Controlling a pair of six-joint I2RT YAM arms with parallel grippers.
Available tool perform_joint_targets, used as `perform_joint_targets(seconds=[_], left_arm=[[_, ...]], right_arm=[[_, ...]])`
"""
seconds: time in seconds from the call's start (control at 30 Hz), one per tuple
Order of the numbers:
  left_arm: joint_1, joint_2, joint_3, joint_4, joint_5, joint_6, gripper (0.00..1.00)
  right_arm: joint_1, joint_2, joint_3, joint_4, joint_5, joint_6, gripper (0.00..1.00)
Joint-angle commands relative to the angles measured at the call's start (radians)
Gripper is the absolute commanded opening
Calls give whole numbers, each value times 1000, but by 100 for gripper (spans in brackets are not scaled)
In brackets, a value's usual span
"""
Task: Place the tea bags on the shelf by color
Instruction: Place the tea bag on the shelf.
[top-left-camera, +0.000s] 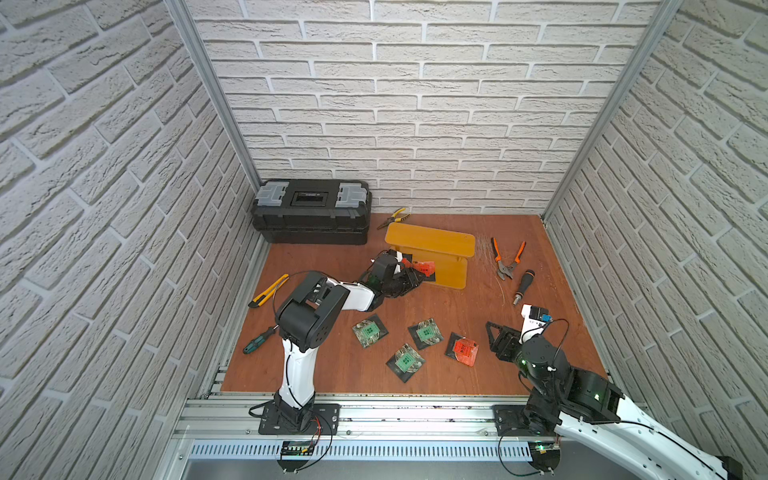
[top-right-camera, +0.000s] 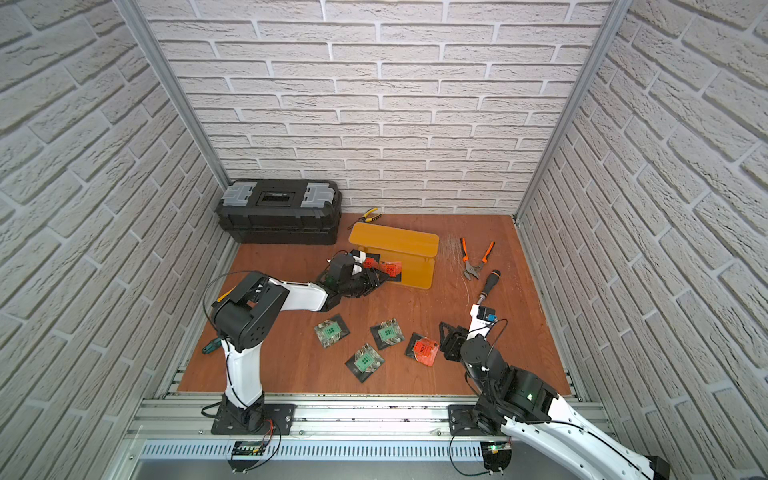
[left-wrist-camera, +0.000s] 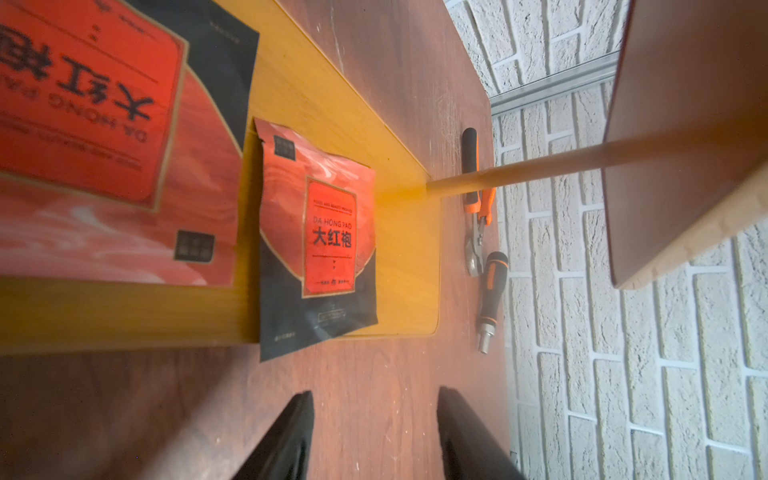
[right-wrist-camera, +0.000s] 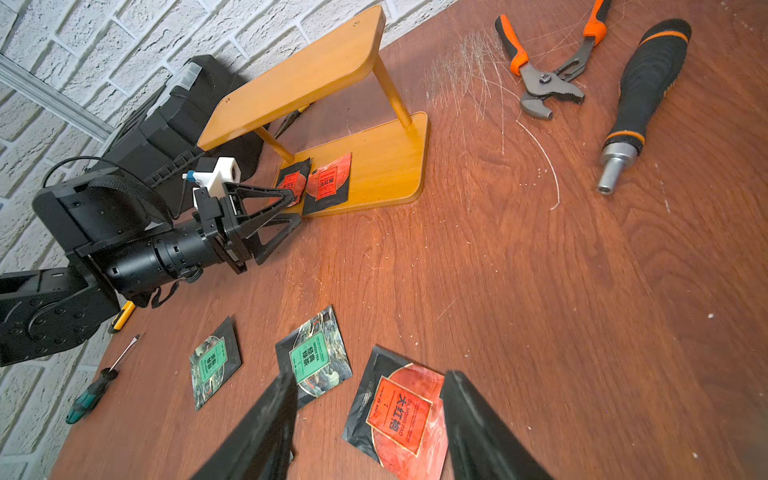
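Brown wooden counter (top-left-camera: 457, 303) boxed in by white brick walls. Black plastic toolbox (top-left-camera: 311, 216) in the back left corner. Varnished yellow-orange two-tier wooden shelf (top-left-camera: 430, 243) near the middle of the back edge. Left tool (left-wrist-camera: 374, 392) sits low at the shelf's front left, jaws moderately apart, nothing between them. Right tool (right-wrist-camera: 371, 376) is toward the front right corner, jaws apart and empty, just beside a flat square red-label tea bag (top-left-camera: 463, 351) lying on the counter. Two more red-label tea bags (left-wrist-camera: 328, 237) (left-wrist-camera: 83, 104) lie side by side on the shelf's lower plate at its left end; one overhangs the plate's front edge. Three green-label tea bags (top-left-camera: 370, 331) (top-left-camera: 426, 333) (top-left-camera: 406, 361) lie flat near the front edge, apart from each other. Orange-handled pliers (top-left-camera: 507, 259) and a black-and-orange screwdriver (top-left-camera: 523, 286) toward the right edge. Yellow utility knife (top-left-camera: 268, 291) and green-handled screwdriver (top-left-camera: 257, 340) by the left edge.
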Motion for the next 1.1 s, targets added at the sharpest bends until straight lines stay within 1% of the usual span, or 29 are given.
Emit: perform_joint_targets(seconds=[0.0, 0.37, 1.07], left_arm=[[-3, 33, 23, 46, 11, -2, 53], [3, 68, 46, 52, 6, -6, 53], [34, 66, 45, 68, 10, -5, 53]], right_arm=[[-3, -13, -7, 16, 15, 7, 60], [-3, -22, -8, 5, 16, 9, 60], [-4, -19, -11, 6, 16, 14, 60]])
